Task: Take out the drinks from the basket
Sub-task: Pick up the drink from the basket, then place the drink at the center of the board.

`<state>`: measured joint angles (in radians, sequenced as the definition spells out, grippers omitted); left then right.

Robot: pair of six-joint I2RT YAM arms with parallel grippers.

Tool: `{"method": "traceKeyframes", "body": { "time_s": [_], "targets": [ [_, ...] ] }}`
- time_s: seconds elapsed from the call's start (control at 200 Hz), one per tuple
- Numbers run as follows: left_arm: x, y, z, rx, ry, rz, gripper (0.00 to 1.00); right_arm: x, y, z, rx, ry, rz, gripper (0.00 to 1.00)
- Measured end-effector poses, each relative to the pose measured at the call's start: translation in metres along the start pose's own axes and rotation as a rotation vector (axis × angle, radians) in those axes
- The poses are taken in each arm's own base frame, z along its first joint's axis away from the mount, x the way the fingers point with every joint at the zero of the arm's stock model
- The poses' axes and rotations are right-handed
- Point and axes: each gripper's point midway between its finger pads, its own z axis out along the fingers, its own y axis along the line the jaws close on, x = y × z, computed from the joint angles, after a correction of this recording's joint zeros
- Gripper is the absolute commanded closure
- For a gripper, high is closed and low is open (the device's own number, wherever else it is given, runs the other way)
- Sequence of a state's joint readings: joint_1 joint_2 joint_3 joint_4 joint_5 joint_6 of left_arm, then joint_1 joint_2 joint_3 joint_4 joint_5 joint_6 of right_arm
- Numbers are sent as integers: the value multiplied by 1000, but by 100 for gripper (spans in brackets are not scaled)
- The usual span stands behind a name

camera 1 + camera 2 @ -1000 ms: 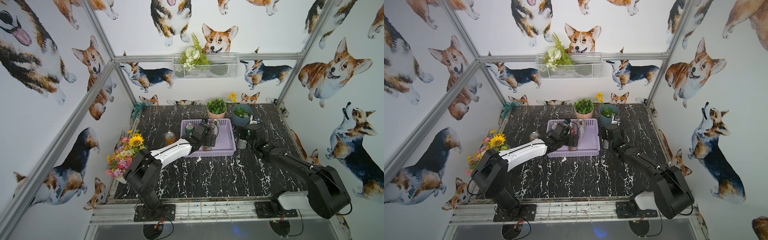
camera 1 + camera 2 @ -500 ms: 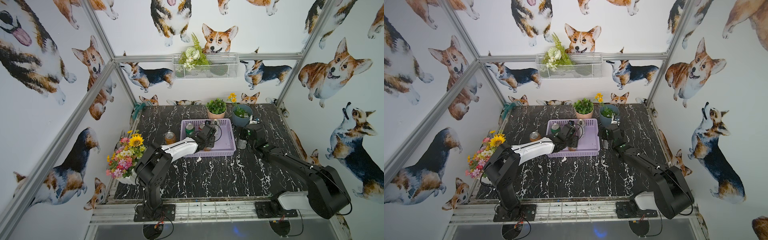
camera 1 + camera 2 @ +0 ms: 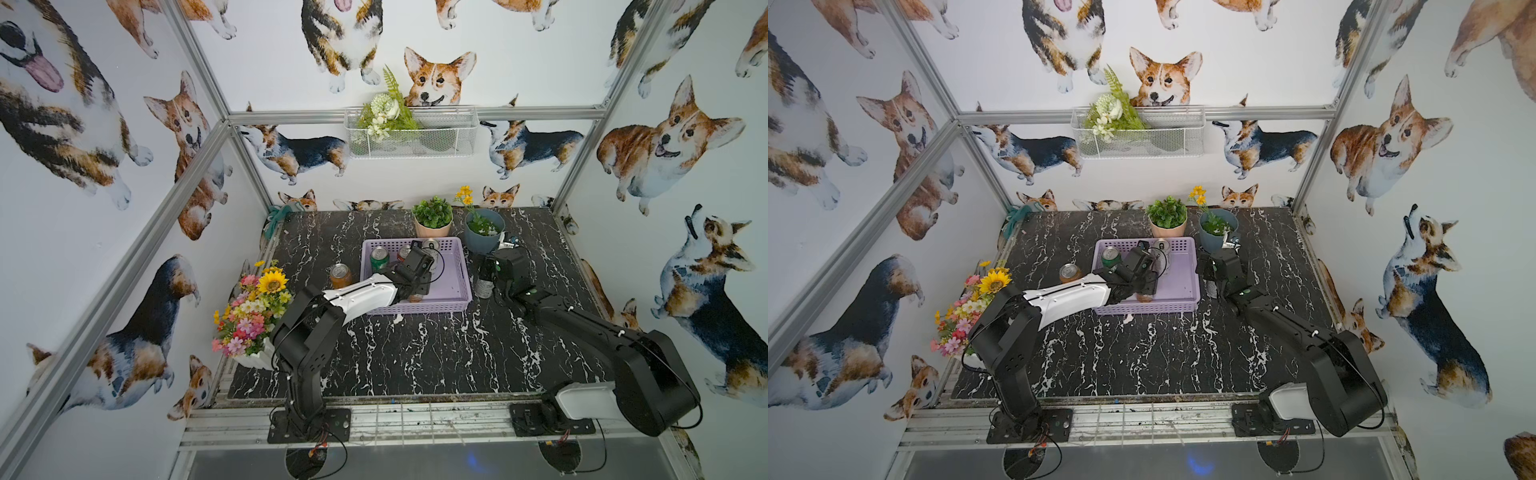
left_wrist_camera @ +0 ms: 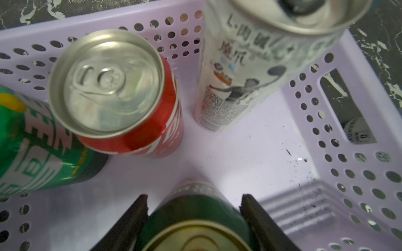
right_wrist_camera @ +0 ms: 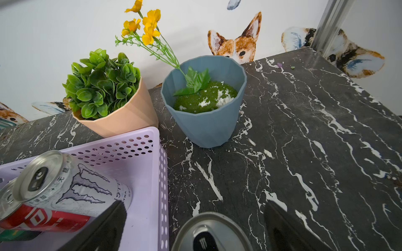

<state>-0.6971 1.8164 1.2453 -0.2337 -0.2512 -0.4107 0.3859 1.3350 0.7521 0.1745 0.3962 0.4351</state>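
The left pincer (image 4: 194, 203) was clenched on the green-and-gold can (image 4: 191, 219), one black finger pressed to each side of it just below the gold rim; the can stood upright near the front wall of the basket (image 4: 348, 173), and from where I stood I could not tell whether its base had left the floor of the basket; just beyond it, inside the same lavender walls, stood the red can (image 4: 121, 97), with the green can (image 4: 32, 147) touching or nearly touching it on one side and the tall silver can (image 4: 250, 71) a little apart on the other; all three were upright and untouched

The right pincer (image 5: 195, 208) hung released, its jaws spread wide on either side of the second silver can (image 5: 208, 234), with a gap showing at each side; that can stood on the dark marbled surface (image 3: 415, 365) just outside the right wall of the basket; on the far side, left of the basket, the orange can (image 3: 340, 274) stood alone on the surface in both top views

By my count two drinks were out and four were left inside, one of them already gripped; I judged the job about a third done, with the lift of the green-and-gold can in hand, and the red, the green and the tall silver one to follow
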Motion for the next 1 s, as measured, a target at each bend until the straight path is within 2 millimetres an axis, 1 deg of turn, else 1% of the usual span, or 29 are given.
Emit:
{"method": "traceKeyframes", "body": {
  "time_s": [0.065,0.125,0.13,0.18,0.22,0.28,0.345,0.39,0.44,0.5,0.566,0.661,0.701,0.786,0.891,1.001],
  "targets": [
    [-15,0,-16,3,-22,13,100,0,0,0,0,-1,0,0],
    [-38,-4,-37,20,-75,12,100,-1,0,0,-1,-2,1,0],
    [-42,-4,-41,22,-86,12,100,-1,0,0,-1,-2,1,0],
    [-59,-6,-62,36,-138,9,100,-1,0,-1,-1,-3,1,0],
    [-67,-6,-79,51,-169,5,100,-2,0,-1,-3,-5,3,0],
    [-72,-6,-103,70,-193,6,100,-3,1,-1,-5,-11,6,0],
    [-68,-6,-124,82,-205,25,100,-5,2,-1,-9,-16,11,0],
    [-58,-8,-137,91,-199,45,100,-6,3,-1,-14,-21,14,0],
    [-40,-9,-149,111,-181,68,100,-7,4,-1,-16,-26,17,0],
    [-13,-6,-157,118,-141,97,100,-8,4,-1,-17,-28,18,0],
    [15,6,-161,104,-97,100,100,-8,4,-1,-18,-28,19,0],
    [46,24,-158,67,-58,80,100,-9,4,-2,-22,-30,22,0],
    [60,30,-151,47,-32,73,100,-10,5,-2,-24,-33,24,0],
    [84,35,-132,7,29,70,100,-11,7,-3,-37,-36,27,0],
    [101,37,-110,-27,61,67,100,-11,9,-3,-49,-34,28,0],
    [106,37,-95,-42,51,55,100,-12,17,-4,-93,-27,31,0]
  ]
}}
